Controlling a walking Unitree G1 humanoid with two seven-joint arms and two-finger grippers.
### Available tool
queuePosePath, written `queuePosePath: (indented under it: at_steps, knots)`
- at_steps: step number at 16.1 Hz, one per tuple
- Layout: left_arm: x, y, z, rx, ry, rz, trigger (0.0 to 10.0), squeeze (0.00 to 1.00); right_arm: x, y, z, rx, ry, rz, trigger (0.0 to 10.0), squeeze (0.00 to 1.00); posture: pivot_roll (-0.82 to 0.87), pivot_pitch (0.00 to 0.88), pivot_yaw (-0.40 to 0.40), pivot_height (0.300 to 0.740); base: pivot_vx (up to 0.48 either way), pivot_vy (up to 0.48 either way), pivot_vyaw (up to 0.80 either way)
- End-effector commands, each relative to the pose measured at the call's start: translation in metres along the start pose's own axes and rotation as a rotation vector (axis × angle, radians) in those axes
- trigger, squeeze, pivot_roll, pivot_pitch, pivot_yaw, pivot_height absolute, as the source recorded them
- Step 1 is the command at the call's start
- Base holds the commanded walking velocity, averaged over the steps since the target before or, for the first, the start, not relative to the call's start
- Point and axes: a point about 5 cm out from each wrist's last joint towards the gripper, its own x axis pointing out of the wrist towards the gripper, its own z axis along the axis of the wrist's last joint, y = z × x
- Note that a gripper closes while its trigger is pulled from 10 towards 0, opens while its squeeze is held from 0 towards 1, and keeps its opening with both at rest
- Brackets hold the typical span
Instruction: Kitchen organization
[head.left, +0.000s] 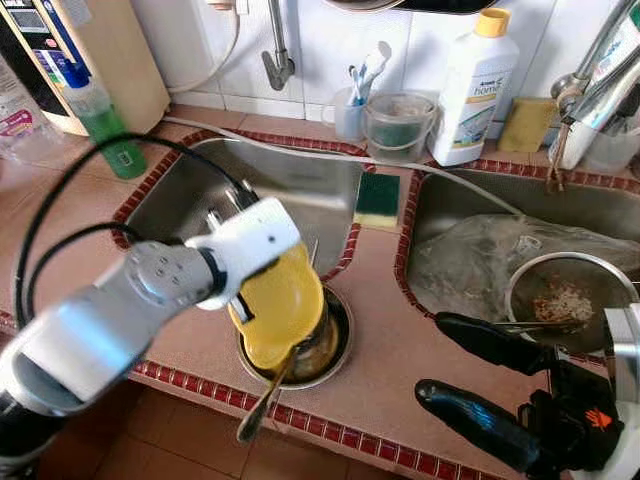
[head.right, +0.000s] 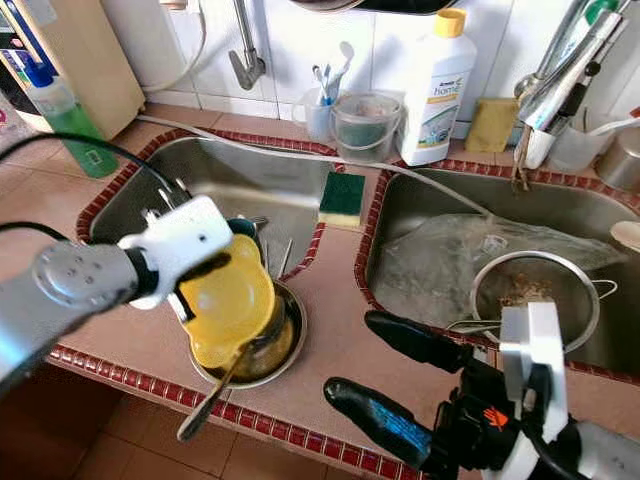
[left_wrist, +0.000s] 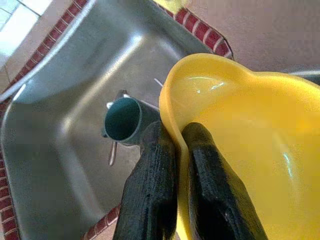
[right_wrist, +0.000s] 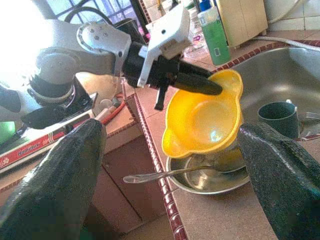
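Nearest the camera, the right gripper (head.left: 480, 375) hovers over the front edge of the table (head.left: 400, 350), its two black fingers spread wide and holding nothing. Just left of it, a steel bowl (head.left: 335, 345) sits on the table near the red-tiled edge, with a spoon (head.left: 262, 410) leaning out of it over the front. The left gripper (left_wrist: 182, 165) is clamped on the rim of a yellow bowl (head.left: 280, 305), one finger inside and one outside, holding it tilted just above the steel bowl. Behind it lies the left sink (head.left: 300, 190) with a dark green cup (left_wrist: 122, 120) inside. A green sponge (head.left: 378, 198) rests on the divider between the sinks. The right sink (head.left: 450, 215) holds a metal strainer (head.left: 570, 295). Farther back stand a white detergent bottle (head.left: 475, 90) and a green soap bottle (head.left: 105, 125).
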Motion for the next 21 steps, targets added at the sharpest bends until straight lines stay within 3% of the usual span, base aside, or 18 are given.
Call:
queuePosePath:
  at_steps: [1, 6, 10, 14, 19, 20, 21]
  knots:
    - [-0.006, 0.007, 0.004, 0.002, -0.024, 0.010, 10.0, 0.00, 0.002, 0.003, 0.000, -0.012, -0.002, 0.016, 10.0, 0.00, -0.27, 0.150, 0.101, 0.740, 0.000, 0.000, 0.00]
    - [-0.012, 0.017, 0.007, 0.000, -0.043, 0.019, 10.0, 0.00, 0.002, 0.001, 0.000, -0.011, 0.001, 0.020, 10.0, 0.00, -0.26, 0.147, 0.096, 0.740, 0.000, 0.000, 0.00]
    - [-0.015, 0.037, 0.004, 0.019, -0.019, 0.105, 10.0, 0.00, 0.006, -0.002, 0.001, -0.014, -0.016, 0.021, 10.0, 0.00, -0.26, 0.134, 0.092, 0.740, 0.000, 0.000, 0.00]
    - [0.004, 0.059, -0.001, -0.053, -0.054, 0.275, 10.0, 0.00, 0.019, -0.012, 0.007, -0.039, -0.125, -0.030, 10.0, 0.00, -0.26, 0.112, 0.085, 0.740, 0.000, 0.000, 0.00]
    - [0.032, 0.081, 0.001, -0.292, -0.228, 0.422, 10.0, 0.00, 0.033, -0.040, 0.022, -0.105, -0.271, -0.204, 10.0, 0.00, -0.27, 0.080, 0.087, 0.740, 0.000, 0.000, 0.00]
    - [0.046, 0.088, 0.002, -0.431, -0.280, 0.447, 10.0, 0.00, 0.039, -0.058, 0.030, -0.118, -0.310, -0.341, 10.0, 0.00, -0.27, 0.078, 0.090, 0.740, 0.000, 0.000, 0.00]
    - [0.050, 0.089, 0.003, -0.466, -0.300, 0.435, 10.0, 0.00, 0.041, -0.065, 0.032, -0.128, -0.316, -0.401, 10.0, 0.00, -0.27, 0.077, 0.090, 0.740, 0.000, 0.000, 0.00]
